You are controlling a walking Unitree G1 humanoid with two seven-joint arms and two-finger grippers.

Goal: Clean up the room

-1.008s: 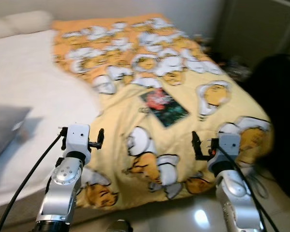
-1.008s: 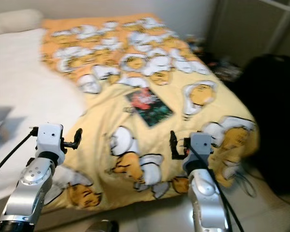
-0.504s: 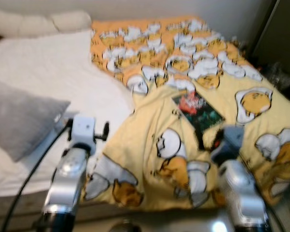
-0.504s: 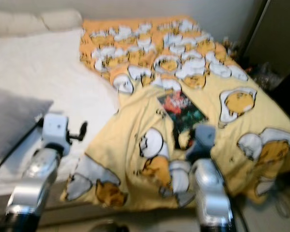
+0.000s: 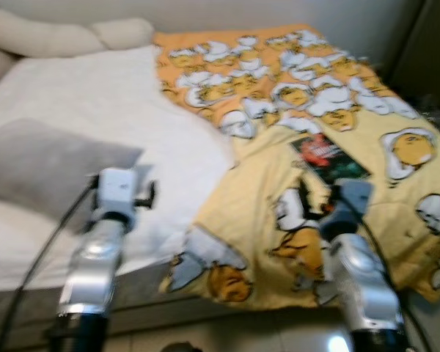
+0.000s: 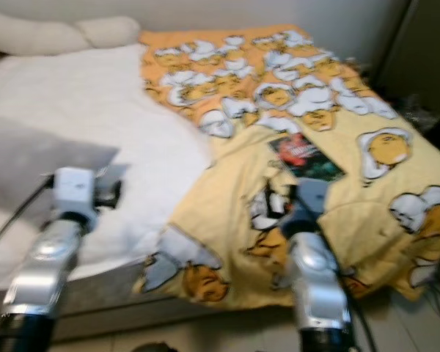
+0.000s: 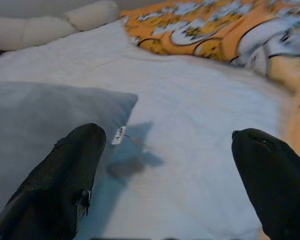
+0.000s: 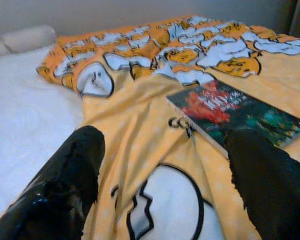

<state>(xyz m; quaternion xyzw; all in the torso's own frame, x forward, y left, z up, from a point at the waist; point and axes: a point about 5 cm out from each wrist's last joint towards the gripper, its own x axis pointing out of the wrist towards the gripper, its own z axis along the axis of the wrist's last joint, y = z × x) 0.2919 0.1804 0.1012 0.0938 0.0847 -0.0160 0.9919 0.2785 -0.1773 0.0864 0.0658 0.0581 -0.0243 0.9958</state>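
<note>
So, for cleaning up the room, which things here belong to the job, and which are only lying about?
Likely part of the job:
- book lying on the yellow cartoon blanket
- yellow cartoon blanket, crumpled across the bed
- grey pillow, askew on the white sheet

Just lying about:
- cream bolster pillows at the bed's head

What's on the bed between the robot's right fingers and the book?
Just bare yellow cartoon-print blanket, seen in the right wrist view, between the right gripper and the dark red-and-green book.

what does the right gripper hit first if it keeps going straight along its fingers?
Likely the yellow blanket just ahead of the open right gripper, then the book lying on it slightly beyond and nearer one finger. Depth is hard to judge from the wrist view.
</note>
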